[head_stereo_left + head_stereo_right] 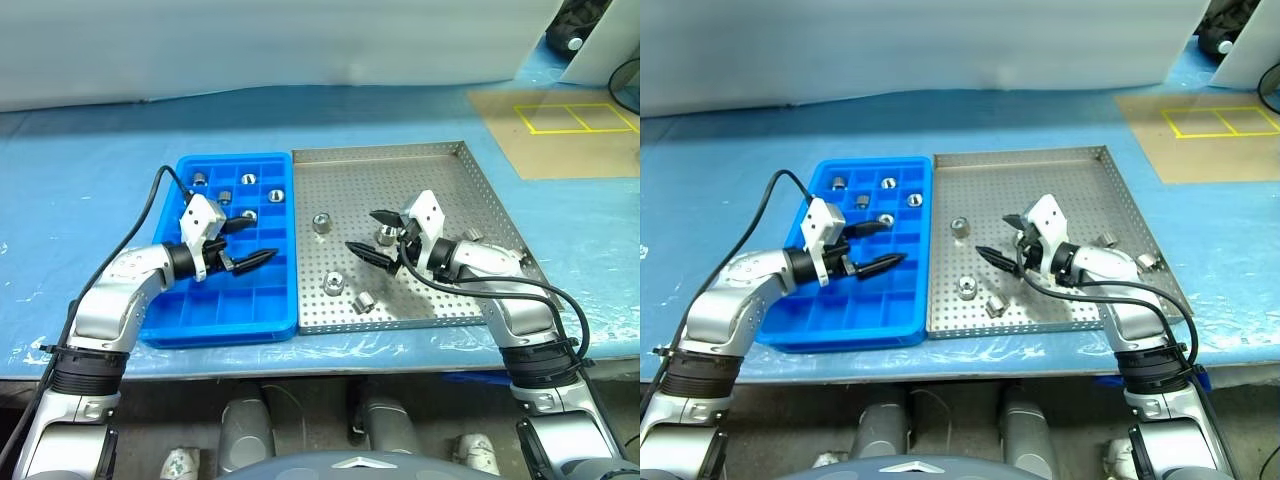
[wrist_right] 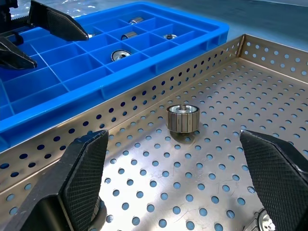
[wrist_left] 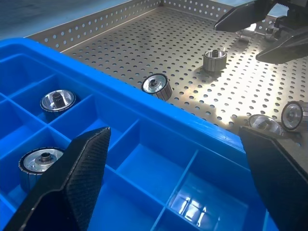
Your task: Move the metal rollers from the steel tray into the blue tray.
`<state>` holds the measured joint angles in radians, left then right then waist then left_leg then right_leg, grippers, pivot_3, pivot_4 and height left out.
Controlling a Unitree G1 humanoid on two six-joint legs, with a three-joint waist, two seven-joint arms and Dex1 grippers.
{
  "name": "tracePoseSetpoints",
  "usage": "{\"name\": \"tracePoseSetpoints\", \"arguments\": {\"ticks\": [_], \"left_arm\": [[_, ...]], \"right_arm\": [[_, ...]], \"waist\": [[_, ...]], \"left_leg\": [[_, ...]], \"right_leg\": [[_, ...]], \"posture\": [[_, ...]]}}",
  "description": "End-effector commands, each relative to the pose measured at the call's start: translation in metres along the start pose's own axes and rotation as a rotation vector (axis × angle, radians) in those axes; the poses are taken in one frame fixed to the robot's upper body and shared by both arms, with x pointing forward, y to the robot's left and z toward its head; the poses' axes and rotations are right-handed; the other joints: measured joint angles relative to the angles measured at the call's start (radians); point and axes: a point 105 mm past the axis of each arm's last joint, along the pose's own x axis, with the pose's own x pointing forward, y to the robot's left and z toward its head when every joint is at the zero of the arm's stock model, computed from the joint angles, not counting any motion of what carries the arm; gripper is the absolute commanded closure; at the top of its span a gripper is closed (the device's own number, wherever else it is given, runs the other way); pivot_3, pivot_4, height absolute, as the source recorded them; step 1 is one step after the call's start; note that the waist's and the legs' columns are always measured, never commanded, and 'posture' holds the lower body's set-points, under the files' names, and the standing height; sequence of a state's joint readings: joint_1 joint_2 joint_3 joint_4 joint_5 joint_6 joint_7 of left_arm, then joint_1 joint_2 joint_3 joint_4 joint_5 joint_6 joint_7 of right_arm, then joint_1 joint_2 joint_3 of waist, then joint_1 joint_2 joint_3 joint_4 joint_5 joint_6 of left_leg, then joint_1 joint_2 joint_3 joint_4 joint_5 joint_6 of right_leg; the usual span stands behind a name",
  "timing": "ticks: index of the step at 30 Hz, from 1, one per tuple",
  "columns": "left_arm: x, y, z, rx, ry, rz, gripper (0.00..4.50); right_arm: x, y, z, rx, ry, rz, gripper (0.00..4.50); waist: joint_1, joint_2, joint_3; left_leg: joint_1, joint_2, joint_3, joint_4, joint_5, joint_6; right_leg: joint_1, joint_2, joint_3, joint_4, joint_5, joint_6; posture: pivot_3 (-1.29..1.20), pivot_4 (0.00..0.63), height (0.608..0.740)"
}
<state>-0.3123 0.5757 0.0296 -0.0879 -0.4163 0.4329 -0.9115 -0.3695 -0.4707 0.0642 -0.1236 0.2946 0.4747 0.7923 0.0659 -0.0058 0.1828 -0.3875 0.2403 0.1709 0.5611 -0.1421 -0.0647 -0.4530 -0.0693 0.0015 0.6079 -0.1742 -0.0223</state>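
Note:
The blue tray (image 1: 228, 334) lies on the left and the steel tray (image 1: 400, 180) touches its right side. Several metal rollers sit in the blue tray's far compartments, one of them (image 1: 249, 215) just beyond my left gripper. More rollers lie loose on the steel tray, such as one (image 1: 322, 223) near its left rim and a pair (image 1: 335, 283) towards the front. My left gripper (image 1: 259, 241) hovers open over the blue tray's right half, holding nothing. My right gripper (image 1: 363, 231) hovers open and empty over the steel tray, with a standing roller (image 2: 183, 118) ahead of its fingers.
Both trays rest on a blue table cover near the table's front edge. A brown board with yellow taped lines (image 1: 560, 125) lies at the back right. A black cable loops from each wrist. A white wall closes off the far side.

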Motion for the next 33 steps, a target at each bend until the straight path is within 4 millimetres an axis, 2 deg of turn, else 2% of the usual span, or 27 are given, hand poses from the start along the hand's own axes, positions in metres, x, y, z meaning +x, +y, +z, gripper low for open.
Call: {"name": "tracePoseSetpoints", "arguments": {"ticks": [1,10,14,20,24,28,33], "left_arm": [[0.001,-0.002,0.009,0.039,-0.025,-0.013,0.0],[0.003,-0.001,0.01,0.041,-0.026,-0.015,0.0],[0.01,0.006,0.013,0.053,-0.036,-0.008,0.0],[0.042,0.019,0.033,0.107,-0.089,-0.032,0.0],[0.073,0.027,0.043,0.133,-0.089,-0.077,0.0],[0.1,0.035,0.044,0.18,-0.01,-0.138,0.0],[0.11,0.044,0.046,0.286,0.143,-0.211,0.0]], "right_arm": [[-0.001,0.004,0.009,-0.032,-0.025,0.007,0.02],[-0.003,0.004,0.008,-0.031,-0.022,-0.002,0.02],[-0.004,0.003,0.009,-0.034,-0.022,-0.013,0.02],[-0.009,-0.002,0.01,-0.042,-0.025,-0.054,0.02],[-0.012,-0.004,0.01,-0.043,-0.03,-0.091,0.02],[-0.015,-0.002,0.007,-0.035,-0.033,-0.122,0.02],[-0.021,0.005,0.004,-0.018,-0.034,-0.164,0.02]], "waist": [[0.0,0.0,0.0],[0.0,0.0,0.0],[0.0,0.0,0.0],[0.002,0.0,0.0],[-0.001,0.0,0.0],[-0.004,0.0,0.0],[-0.026,-0.001,0.0]], "left_leg": [[0.0,0.0,0.0,0.0,0.0,0.0],[0.0,0.0,0.0,0.0,0.0,0.0],[0.0,0.0,0.0,0.0,0.0,0.0],[0.0,0.0,0.0,0.001,0.0,0.0],[0.0,-0.001,0.0,0.001,0.0,0.0],[-0.001,-0.001,0.0,0.001,0.0,0.0],[-0.002,-0.002,0.0,0.001,0.0,0.0]], "right_leg": [[0.0,0.0,0.0,0.0,0.0,0.0],[0.0,0.0,0.0,0.0,0.0,0.0],[0.0,0.0,0.0,0.0,0.0,0.0],[0.001,0.0,0.0,0.0,0.0,0.0],[0.001,0.0,0.001,0.0,0.0,0.0],[0.001,0.0,0.001,-0.001,0.003,-0.005],[0.0,0.0,0.001,-0.002,0.003,-0.005]], "posture": [[-0.08,0.15,0.74],[-0.09,0.15,0.74],[-0.11,0.15,0.74],[-0.15,0.15,0.74],[-0.2,0.15,0.74],[-0.24,0.15,0.74],[-0.31,0.15,0.74]]}}
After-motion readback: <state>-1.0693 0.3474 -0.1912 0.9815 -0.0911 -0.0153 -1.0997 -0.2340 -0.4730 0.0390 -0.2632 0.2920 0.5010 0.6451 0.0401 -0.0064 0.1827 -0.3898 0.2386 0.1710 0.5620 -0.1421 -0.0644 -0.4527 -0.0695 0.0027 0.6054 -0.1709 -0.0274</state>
